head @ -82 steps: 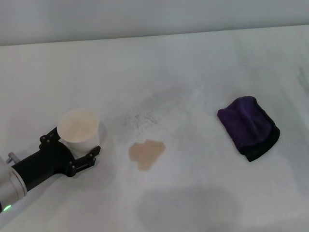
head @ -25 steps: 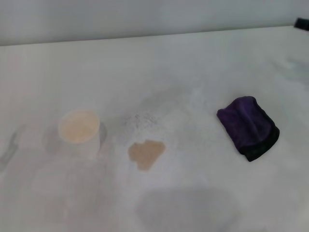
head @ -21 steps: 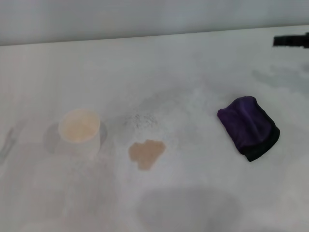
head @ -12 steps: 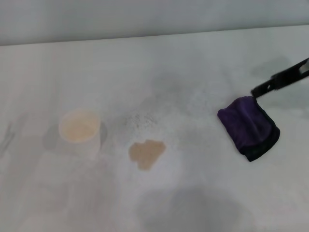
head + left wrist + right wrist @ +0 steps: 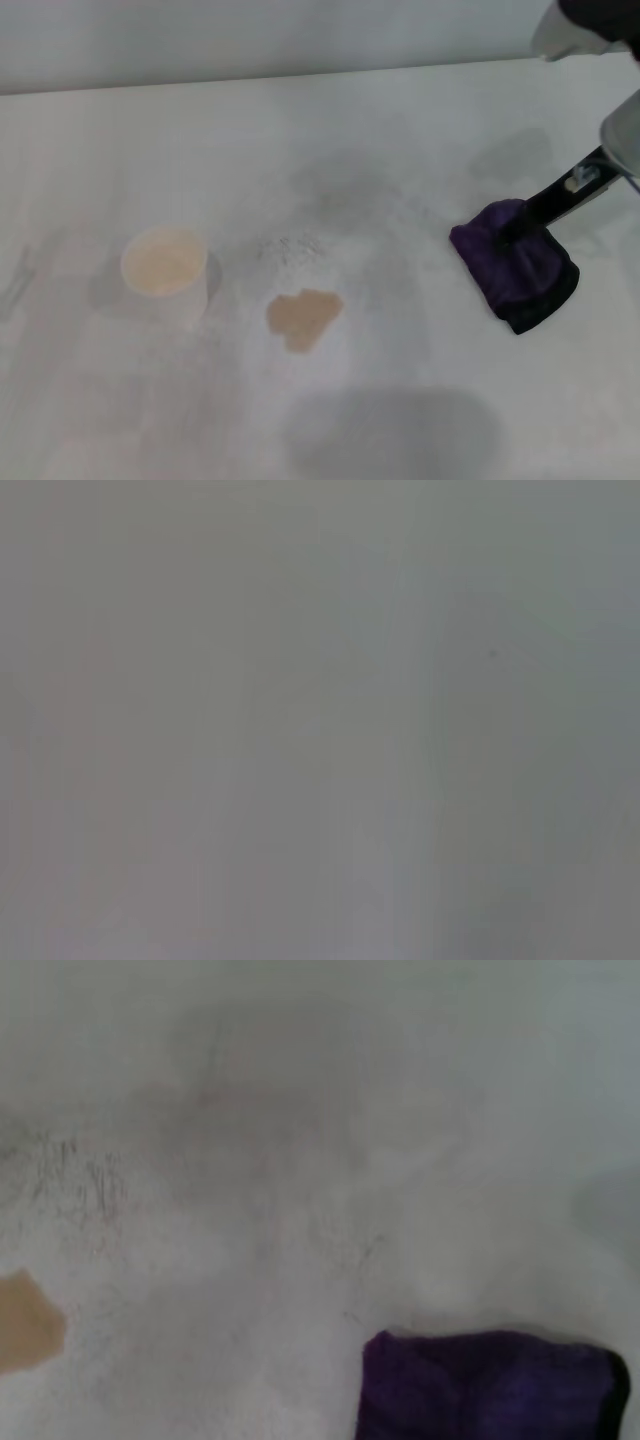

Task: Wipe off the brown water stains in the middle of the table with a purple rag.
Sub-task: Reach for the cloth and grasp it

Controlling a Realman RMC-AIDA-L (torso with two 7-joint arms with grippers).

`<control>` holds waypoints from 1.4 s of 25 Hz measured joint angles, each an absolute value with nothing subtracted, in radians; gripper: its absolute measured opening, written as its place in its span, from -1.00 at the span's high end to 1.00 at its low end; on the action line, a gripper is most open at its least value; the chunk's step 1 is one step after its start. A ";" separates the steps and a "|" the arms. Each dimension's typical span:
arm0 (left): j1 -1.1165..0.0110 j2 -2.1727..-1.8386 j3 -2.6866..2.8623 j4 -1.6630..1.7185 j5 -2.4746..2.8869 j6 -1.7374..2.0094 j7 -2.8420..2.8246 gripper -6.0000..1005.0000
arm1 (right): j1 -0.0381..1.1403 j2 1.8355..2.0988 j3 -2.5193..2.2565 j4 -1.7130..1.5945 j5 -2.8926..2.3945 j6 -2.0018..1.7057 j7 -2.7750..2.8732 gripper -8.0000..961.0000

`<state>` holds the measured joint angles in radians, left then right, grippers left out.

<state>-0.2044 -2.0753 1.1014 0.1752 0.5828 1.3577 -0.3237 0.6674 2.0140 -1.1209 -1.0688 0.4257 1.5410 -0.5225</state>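
The dark purple, thick, rounded soft cloth rag with a black edge point(image 5: 515, 265) lies bunched on the right side of the broad white matte bench point(image 5: 400, 120), well apart from the small flat tan-brown water stain point(image 5: 303, 317) near the middle. In the right wrist view the rag point(image 5: 490, 1385) sits at one edge and the stain point(image 5: 28, 1322) at the opposite edge, with bare bench between.

By its look the rag should be light, limp and compressible, with nothing fragile about it. It will likely sag and unfold if lifted by a corner, so the better hold is probably across the raised middle of the bundle, pinching down through several layers so enough cloth hangs below to rub the stain. Its nap should grip rather than slip.

The right gripper point(image 5: 515, 228) reaches in from the right edge, its dark tip at the rag's far upper part, seemingly touching it; whether its fingers are apart or together I cannot tell. The left gripper is out of sight.

A small white round cup point(image 5: 165, 270) stands left of the stain, near it but apart.
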 joint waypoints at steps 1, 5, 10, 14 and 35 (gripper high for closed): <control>-0.204 -2.075 1.102 0.175 0.583 1.358 -0.324 -0.75 | 0.677 2.014 -1.129 -1.046 0.425 1.531 -0.522 -0.57; -0.204 -2.076 1.104 0.174 0.583 1.360 -0.324 -0.75 | 0.718 2.012 -1.160 -0.956 0.419 1.483 -0.522 -0.57; -0.202 -2.077 1.107 0.174 0.588 1.359 -0.324 -0.74 | 0.747 2.009 -1.189 -0.907 0.404 1.442 -0.520 -0.57; -0.200 -2.079 1.108 0.173 0.589 1.363 -0.324 -0.74 | 0.765 2.012 -1.191 -0.888 0.359 1.430 -0.511 -0.56; -0.200 -2.082 1.111 0.152 0.594 1.367 -0.311 -0.74 | 0.830 2.013 -1.299 -0.780 0.325 1.381 -0.474 -0.20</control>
